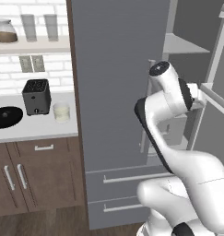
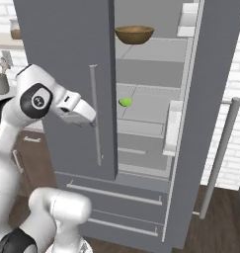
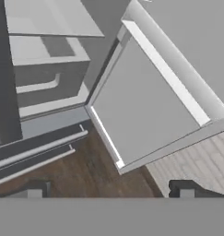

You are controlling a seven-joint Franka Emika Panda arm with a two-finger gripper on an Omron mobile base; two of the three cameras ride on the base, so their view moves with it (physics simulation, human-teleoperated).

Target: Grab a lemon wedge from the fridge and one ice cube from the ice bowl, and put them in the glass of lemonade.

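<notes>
The big grey fridge [image 2: 67, 74] looks smooth and flat, with long shiny bar handles. Its right door [image 2: 200, 123] stands open. On a pale flat shelf inside lies the lemon wedge [image 2: 125, 102], a tiny yellow-green piece. A round brown wooden bowl [image 2: 134, 34] sits on a higher shelf. The claw [image 3: 109, 191] is spread wide and holds nothing. The glass of lemonade [image 1: 61, 112], short and clear, stands on the white counter [image 1: 39, 131] just beside the boxy dark toaster [image 1: 36, 96] and near the shiny black ice bowl [image 1: 6, 116].
</notes>
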